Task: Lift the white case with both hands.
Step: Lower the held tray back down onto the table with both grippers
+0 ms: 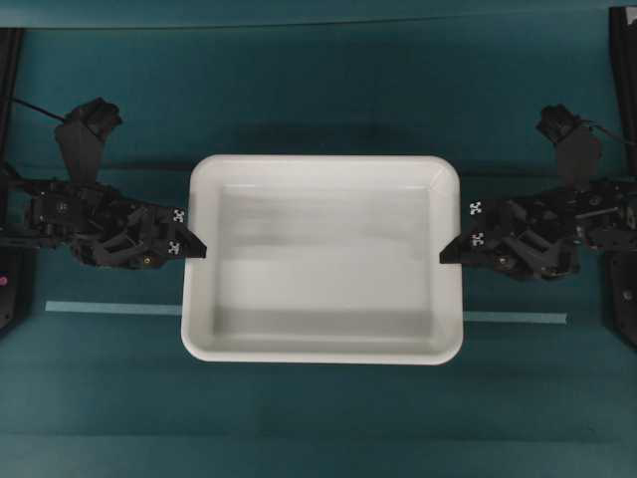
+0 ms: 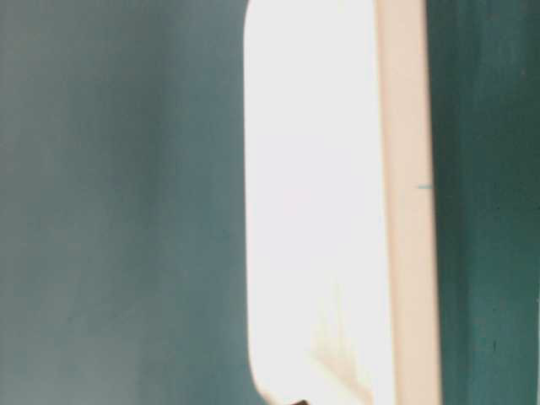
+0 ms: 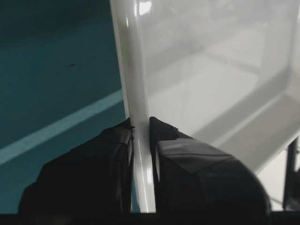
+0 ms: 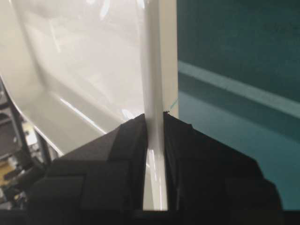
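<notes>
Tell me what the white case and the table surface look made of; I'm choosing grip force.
White case: looks like glossy, smooth hard plastic; bright highlights run along its rolled rim in the left wrist view, and its walls look slightly translucent. Table surface: matte teal, with no glare; probably fabric or a mat, though no weave is visible.

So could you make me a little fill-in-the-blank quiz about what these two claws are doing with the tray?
1. The left gripper is clamped on the white case's ____.
2. The right gripper grips the ____ side of it.
3. The pale tape strip passes ____ the case.

Missing words: rim; opposite; under
</notes>
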You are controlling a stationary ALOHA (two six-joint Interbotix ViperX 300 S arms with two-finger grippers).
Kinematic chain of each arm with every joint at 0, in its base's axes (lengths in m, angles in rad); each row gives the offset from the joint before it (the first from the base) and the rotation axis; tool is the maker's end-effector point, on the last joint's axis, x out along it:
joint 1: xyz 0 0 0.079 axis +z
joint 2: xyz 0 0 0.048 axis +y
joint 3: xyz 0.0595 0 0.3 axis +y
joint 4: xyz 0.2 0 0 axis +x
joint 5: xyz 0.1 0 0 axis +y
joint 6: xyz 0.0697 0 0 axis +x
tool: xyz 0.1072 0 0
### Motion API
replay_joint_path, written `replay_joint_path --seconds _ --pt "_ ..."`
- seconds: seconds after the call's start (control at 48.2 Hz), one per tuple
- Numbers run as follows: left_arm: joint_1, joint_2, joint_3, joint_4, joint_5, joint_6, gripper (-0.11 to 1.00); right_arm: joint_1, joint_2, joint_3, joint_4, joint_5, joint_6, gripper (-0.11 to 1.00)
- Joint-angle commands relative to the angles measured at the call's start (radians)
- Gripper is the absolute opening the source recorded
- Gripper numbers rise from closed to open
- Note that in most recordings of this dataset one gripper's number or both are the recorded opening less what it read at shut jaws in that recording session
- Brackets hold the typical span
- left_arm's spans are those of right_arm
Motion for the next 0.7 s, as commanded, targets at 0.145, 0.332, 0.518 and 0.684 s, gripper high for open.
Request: replay_joint_path --seconds 0.145,0.332,0.518,0.684 --pt "0.011 0.054 0.040 0.005 -0.032 0.005 0.08 0.014 0.092 0.034 -0.002 -0.080 -0.003 0.10" --pt "0.020 0.071 0.072 0.003 -0.034 0.009 0.08 0.028 0.161 0.043 -0.002 -0.115 -0.003 0.10" --pt "0.020 0.110 0.091 0.005 -0.034 0.009 0.08 0.044 0.230 0.044 -0.002 -0.137 -0.003 0.10" --pt "0.020 0.175 0.092 0.005 -0.061 0.009 0.08 0.057 0.278 0.043 -0.002 -0.143 -0.002 0.10"
